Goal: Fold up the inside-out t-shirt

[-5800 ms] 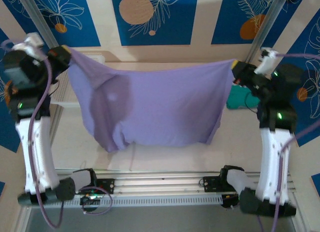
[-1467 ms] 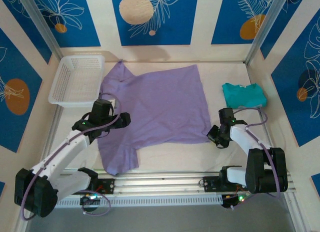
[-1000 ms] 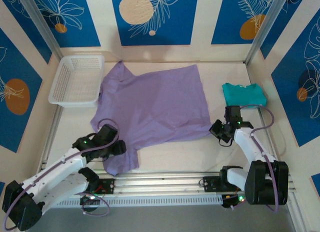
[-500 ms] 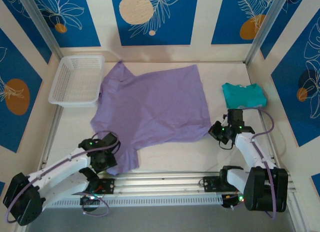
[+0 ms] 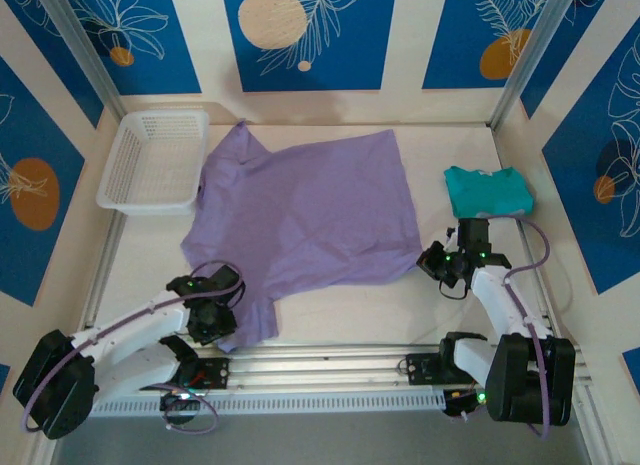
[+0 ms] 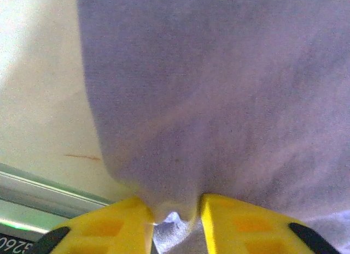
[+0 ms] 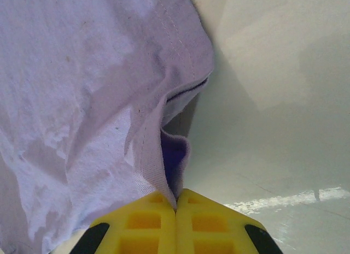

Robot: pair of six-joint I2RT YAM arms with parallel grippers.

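- The lavender short-sleeved t-shirt point(image 5: 310, 210) is thin, soft knit. It lies spread almost flat across the middle of the pale matte table point(image 5: 350, 305), with a few shallow wrinkles. One sleeve-like flap reaches toward the near-left.
- The left gripper point(image 5: 224, 315) sits low on that near-left flap. In the left wrist view its blocky yellow plastic fingers point(image 6: 104, 226) stand on either side of a small pucker of cloth and are closing on it.
- The right gripper point(image 5: 432, 263) is at the shirt's near-right corner. Its yellow fingers point(image 7: 147, 221) are pressed together on the stitched hem. The corner curls up there, showing a row of stitching and a darker fold inside.
- A white plastic lattice basket point(image 5: 150, 200), rectangular with flared walls, stands at the far left, just beside the shirt's far-left edge.
- A folded teal-green garment point(image 5: 487, 190) lies at the right, apart from the shirt's straight right edge.
- Bare table runs between the shirt's near edge and the ribbed aluminium rail point(image 5: 320, 370). There is more bare table at the left, nearer than the basket, and a narrow band along the far wall.
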